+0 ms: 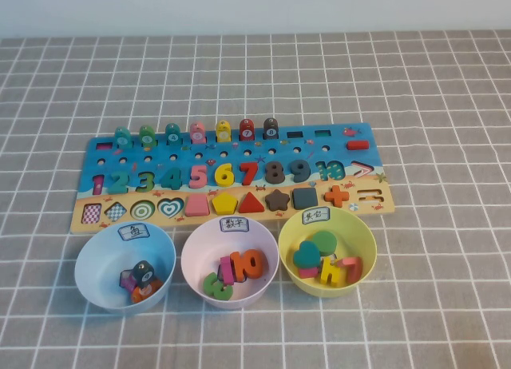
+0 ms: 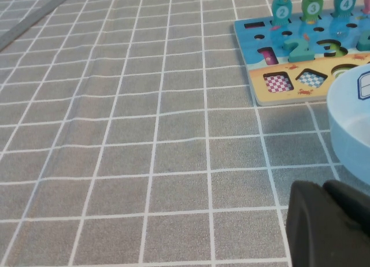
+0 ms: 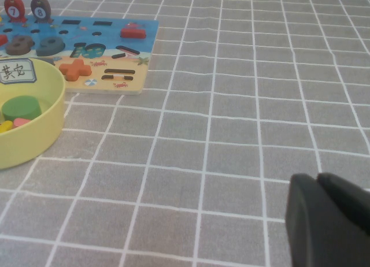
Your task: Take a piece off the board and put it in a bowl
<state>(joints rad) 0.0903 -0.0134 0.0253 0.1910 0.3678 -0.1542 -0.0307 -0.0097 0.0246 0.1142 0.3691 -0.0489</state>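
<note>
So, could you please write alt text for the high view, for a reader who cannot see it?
A long puzzle board with a teal "2" among its coloured numerals lies on a grey checked cloth. In front of it stand a blue bowl, a pink-lilac bowl and a yellow bowl, each holding pieces. Neither claw appears in this view.

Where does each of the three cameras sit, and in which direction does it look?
High view: raised on the robot's side, angled down at the board and three bowls, the pink bowl in the middle; no arm shows.
Left wrist view: low over the cloth, facing the board's end with the teal 2 and the blue bowl; the left gripper shows at the edge.
Right wrist view: low, facing the board's other end and the yellow bowl; the right gripper shows.
All views share the board.
</note>
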